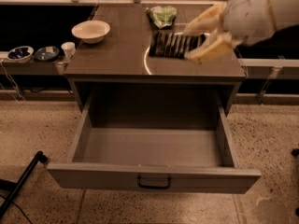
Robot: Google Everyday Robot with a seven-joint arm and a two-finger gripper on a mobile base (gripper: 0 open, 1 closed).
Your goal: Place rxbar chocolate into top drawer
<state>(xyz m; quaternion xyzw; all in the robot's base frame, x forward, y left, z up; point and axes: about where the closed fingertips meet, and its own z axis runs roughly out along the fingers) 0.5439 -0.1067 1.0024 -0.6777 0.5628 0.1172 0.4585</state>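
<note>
The rxbar chocolate (174, 44), a flat dark bar with pale stripes, is held between my gripper's fingers above the right part of the cabinet top (117, 55), near its front edge. My gripper (188, 45) reaches in from the upper right and is shut on the bar's right end. The top drawer (154, 176) is pulled fully open below, with its dark handle (153, 184) at the front. Its grey inside (149, 146) holds nothing.
A white bowl (91, 31) sits at the cabinet top's left. A green and white snack bag (162, 15) lies at the back. Two small bowls (19, 53) and a white cup (68, 48) stand on a ledge to the left. A black pole (21, 181) lies on the floor at lower left.
</note>
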